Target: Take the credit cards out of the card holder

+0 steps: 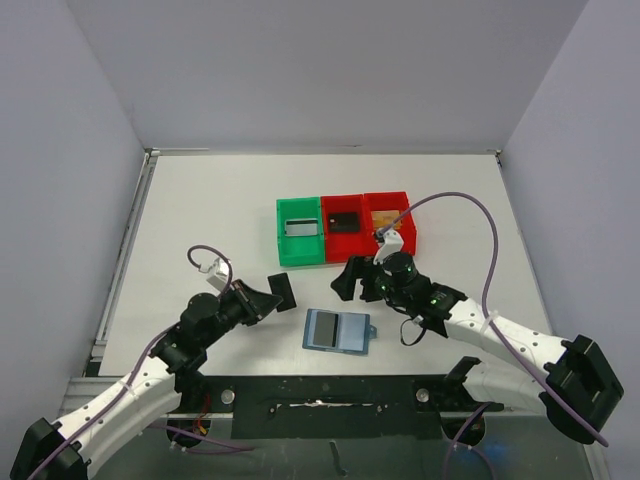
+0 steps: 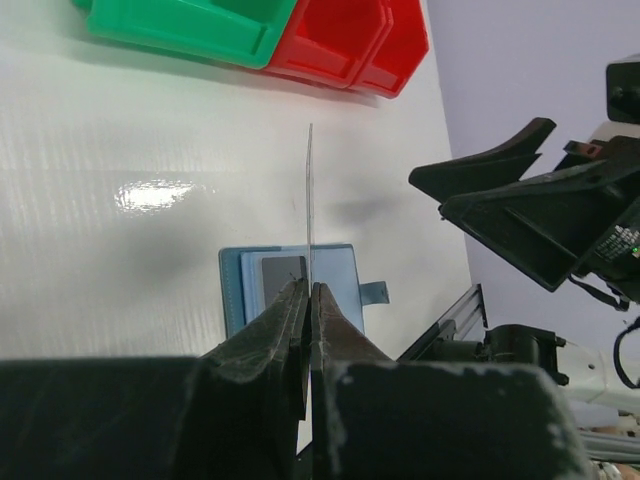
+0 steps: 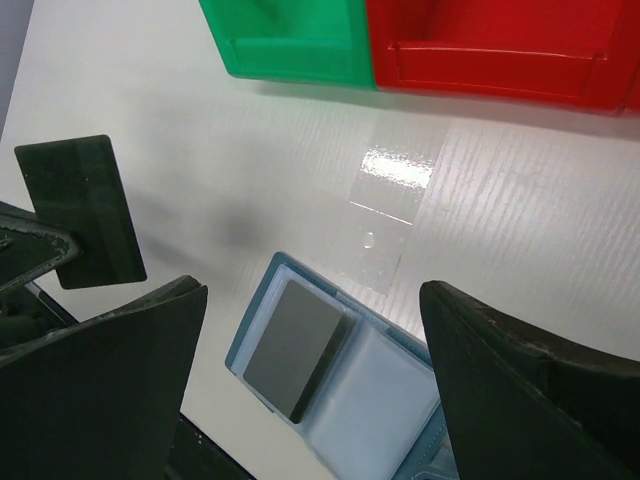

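The card holder (image 1: 352, 336) lies open on the table (image 1: 200, 220), a dark grey card (image 1: 322, 329) seated in its left panel. A second card (image 1: 284, 290) is pinched in the left gripper (image 1: 272, 297), lifted clear just beside the holder. The right gripper (image 1: 355, 285) is spread wide, empty. Probably the pinch should be kept firm until the right gripper has hold of the card.

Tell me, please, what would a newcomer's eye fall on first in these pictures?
The bright row of one green bin and two red bins at the table's middle stands out first. Nearer the arms, the light-blue card holder lies open with a grey card on one panel. Just left of it, the left fingers pinch a dark card, held off the table.
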`<state>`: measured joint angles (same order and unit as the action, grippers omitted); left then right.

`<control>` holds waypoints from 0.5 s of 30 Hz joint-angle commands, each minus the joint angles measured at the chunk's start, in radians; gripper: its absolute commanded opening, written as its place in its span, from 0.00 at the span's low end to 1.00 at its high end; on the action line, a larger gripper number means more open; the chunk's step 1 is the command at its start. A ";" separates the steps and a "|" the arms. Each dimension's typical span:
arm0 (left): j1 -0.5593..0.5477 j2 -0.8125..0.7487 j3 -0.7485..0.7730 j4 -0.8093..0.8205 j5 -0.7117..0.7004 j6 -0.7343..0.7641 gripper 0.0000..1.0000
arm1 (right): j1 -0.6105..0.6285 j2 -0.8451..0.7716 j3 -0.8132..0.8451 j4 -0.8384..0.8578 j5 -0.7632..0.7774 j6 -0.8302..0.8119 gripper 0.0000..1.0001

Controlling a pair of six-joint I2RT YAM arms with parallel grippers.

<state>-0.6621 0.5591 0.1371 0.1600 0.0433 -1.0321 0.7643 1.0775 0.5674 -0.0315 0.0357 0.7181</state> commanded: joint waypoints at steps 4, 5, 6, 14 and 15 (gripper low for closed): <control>0.029 -0.002 -0.018 0.270 0.157 0.014 0.00 | -0.160 0.019 -0.037 0.267 -0.327 0.041 0.91; 0.030 0.008 -0.023 0.296 0.165 0.012 0.00 | -0.186 0.030 -0.038 0.320 -0.384 0.047 0.90; 0.030 0.027 -0.022 0.326 0.178 0.015 0.00 | -0.200 0.041 -0.035 0.348 -0.447 0.052 0.88; 0.034 0.220 0.007 0.586 0.318 0.007 0.00 | -0.214 0.138 -0.027 0.588 -0.655 0.146 0.80; 0.035 0.234 0.009 0.611 0.327 0.006 0.00 | -0.215 0.158 -0.019 0.607 -0.680 0.150 0.79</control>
<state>-0.6338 0.7513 0.1165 0.5339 0.2825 -1.0271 0.5503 1.1908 0.5327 0.3580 -0.4847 0.8082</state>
